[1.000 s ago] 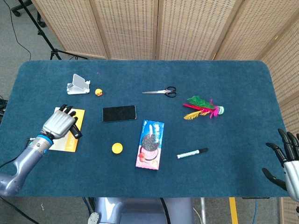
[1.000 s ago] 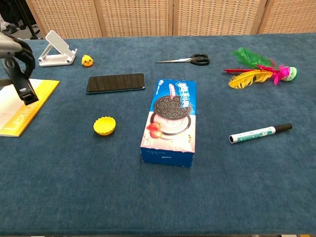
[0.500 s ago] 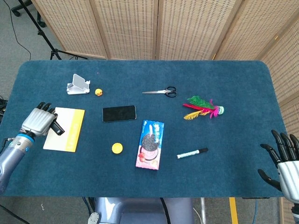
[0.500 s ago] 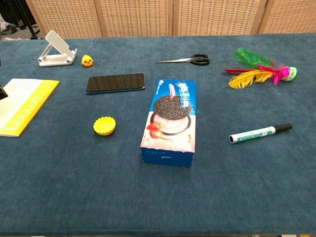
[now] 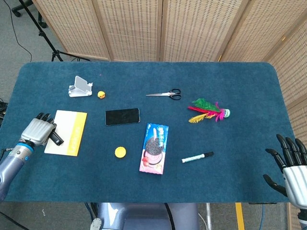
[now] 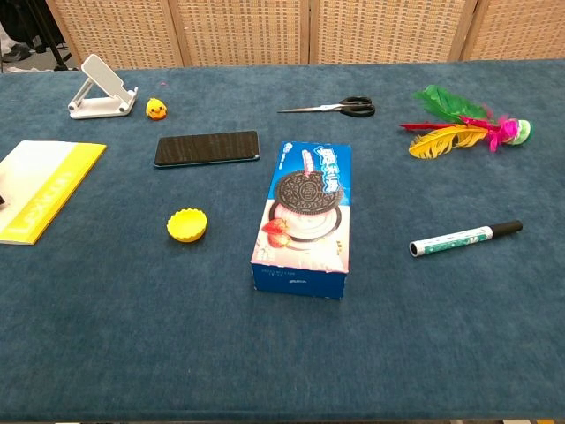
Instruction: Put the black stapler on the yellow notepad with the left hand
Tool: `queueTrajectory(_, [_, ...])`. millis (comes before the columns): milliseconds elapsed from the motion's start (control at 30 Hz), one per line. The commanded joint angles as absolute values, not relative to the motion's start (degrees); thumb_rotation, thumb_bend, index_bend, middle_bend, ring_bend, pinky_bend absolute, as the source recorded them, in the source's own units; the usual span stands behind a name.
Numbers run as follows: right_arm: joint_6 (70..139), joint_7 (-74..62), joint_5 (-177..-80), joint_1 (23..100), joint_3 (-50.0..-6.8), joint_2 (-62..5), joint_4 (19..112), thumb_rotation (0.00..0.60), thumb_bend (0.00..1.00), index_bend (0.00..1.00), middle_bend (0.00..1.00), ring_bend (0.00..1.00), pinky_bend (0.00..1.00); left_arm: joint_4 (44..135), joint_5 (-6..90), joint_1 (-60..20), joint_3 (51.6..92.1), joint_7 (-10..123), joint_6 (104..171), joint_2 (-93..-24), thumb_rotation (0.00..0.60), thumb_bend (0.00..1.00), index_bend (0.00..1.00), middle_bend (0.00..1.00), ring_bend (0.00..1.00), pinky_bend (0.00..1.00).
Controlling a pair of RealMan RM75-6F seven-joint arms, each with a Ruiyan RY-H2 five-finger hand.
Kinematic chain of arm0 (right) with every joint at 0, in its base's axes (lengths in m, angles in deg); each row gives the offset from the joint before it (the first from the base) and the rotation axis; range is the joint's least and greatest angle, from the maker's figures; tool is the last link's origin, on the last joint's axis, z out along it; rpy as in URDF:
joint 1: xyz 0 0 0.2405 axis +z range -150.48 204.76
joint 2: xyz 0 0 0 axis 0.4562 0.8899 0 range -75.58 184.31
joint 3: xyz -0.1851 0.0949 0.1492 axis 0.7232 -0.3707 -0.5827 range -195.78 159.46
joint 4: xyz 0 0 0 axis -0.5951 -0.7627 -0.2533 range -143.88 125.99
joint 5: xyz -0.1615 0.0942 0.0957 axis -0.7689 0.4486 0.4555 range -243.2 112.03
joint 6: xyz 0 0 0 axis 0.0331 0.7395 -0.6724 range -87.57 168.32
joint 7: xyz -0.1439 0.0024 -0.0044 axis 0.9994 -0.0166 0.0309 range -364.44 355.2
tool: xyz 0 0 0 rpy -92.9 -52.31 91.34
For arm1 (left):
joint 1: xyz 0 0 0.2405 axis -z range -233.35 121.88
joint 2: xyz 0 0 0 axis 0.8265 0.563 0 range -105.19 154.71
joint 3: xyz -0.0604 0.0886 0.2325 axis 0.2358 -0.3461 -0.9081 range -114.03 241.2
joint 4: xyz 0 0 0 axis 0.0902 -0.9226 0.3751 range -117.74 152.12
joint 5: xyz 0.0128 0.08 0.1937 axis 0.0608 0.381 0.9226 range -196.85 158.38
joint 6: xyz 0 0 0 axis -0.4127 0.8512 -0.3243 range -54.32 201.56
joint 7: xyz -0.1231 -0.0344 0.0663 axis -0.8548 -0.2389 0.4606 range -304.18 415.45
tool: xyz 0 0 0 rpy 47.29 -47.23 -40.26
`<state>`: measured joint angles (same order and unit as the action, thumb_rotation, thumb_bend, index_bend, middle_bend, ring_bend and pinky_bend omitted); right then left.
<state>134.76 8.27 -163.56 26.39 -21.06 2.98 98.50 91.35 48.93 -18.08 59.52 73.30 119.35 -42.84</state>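
Black stapler (image 5: 55, 139) in my left hand (image 5: 38, 130), fingers curled round it — at the yellow notepad's (image 5: 68, 132) left edge; contact unclear. Chest view barely shows either. Right hand (image 5: 290, 166) empty, fingers spread, off the blue desk (image 5: 240, 129) corner. Wicker screens (image 5: 192, 28) behind.

Your worktop (image 5: 240, 96) is deep blue carpet. At nine o'clock, your silver left robot hand (image 5: 38, 130) grips the black stapler (image 5: 55, 139) against the yellow-and-white notepad (image 5: 67, 132). Centre: a black phone (image 5: 122, 116), a yellow cap (image 5: 120, 152), a blue-and-pink cookie box (image 5: 155, 148). At three o'clock, green, red and yellow feathers (image 5: 206, 110).
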Motion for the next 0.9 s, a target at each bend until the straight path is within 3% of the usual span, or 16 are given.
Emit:
queueTrajectory(33, [134.83, 8.34, -163.64, 26.37, -21.06, 3.00, 98.51, 0.600, 0.21, 0.26, 0.02, 0.00, 0.00, 90.54, 48.69, -18.42, 59.71, 73.35, 119.00, -43.71, 0.600, 0.44, 0.48, 0.28, 0.10, 0.12])
queueTrajectory(233, [134.83, 8.48, -163.81, 26.38, -21.03, 2.86, 98.42, 0.600, 0.21, 0.26, 0.02, 0.00, 0.00, 88.21, 48.48, -19.28, 60.42, 73.91, 119.91, -46.04, 0.600, 0.43, 0.38, 0.19, 0.04, 0.12])
queueTrajectory(400, [134.80, 8.64, -163.90, 26.41, -21.03, 2.74, 98.31, 0.600, 0.21, 0.26, 0.02, 0.00, 0.00, 87.86, 48.18, -19.72, 60.96, 74.91, 120.60, -46.85, 0.600, 0.42, 0.16, 0.01, 0.00, 0.05])
queueTrajectory(600, [134.74, 8.71, -163.94, 26.45, -21.03, 2.63, 98.29, 0.600, 0.21, 0.26, 0.02, 0.00, 0.00, 88.39, 48.78, -20.24, 61.91, 75.03, 122.20, -46.70, 0.600, 0.41, 0.06, 0.00, 0.00, 0.01])
queueTrajectory(900, [134.76, 8.48, -163.79, 26.47, -21.11, 2.67, 98.29, 0.600, 0.21, 0.26, 0.02, 0.00, 0.00, 94.34, 49.33, -20.51, 64.25, 73.80, 125.02, -41.69, 0.600, 0.39, 0.01, 0.00, 0.00, 0.00])
